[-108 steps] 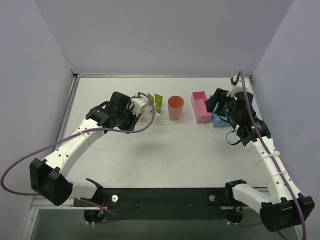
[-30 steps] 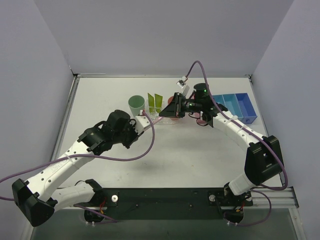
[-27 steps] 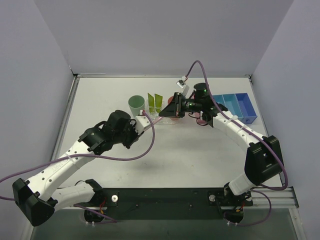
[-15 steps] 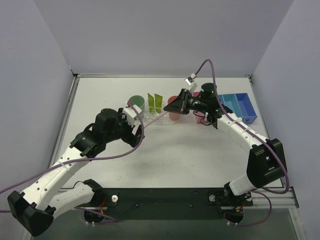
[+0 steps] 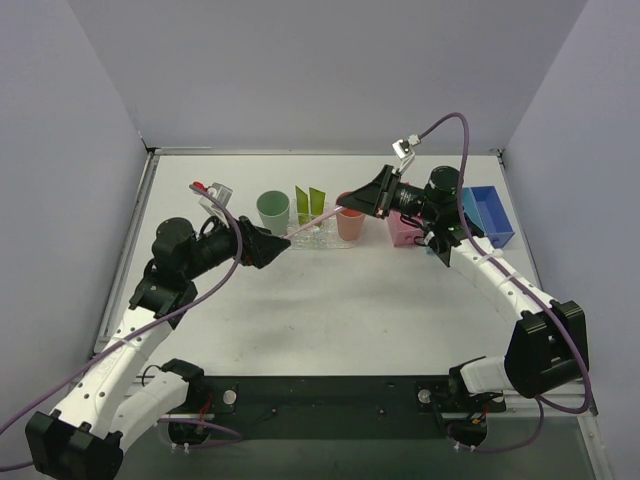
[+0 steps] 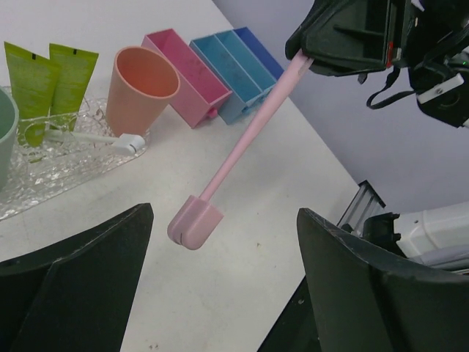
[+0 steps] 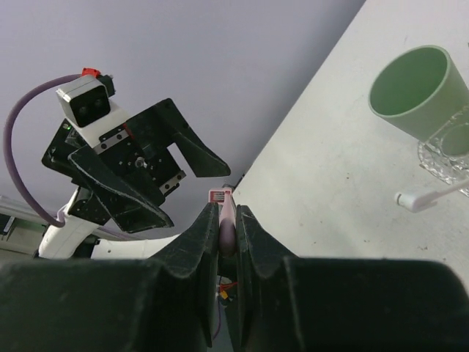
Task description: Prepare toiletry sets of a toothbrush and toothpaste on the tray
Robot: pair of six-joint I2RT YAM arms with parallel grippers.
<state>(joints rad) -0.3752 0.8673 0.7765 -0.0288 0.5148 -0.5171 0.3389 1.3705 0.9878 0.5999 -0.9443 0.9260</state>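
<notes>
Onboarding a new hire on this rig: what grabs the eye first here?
The pink toothbrush, clamped at its handle end by the right gripper, spans the air with its head between the wide-open fingers of the left gripper. Behind it, the clear tray holds two lime-green tubes and a white toothbrush, a salmon cup at one end.

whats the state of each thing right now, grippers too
left gripper, open, empty
right gripper, shut on pink toothbrush
pink toothbrush, held tilted in the air
white toothbrush, lying in tray
green tubes, standing in tray
salmon cup, upright, empty
green cup, upright, empty
</notes>
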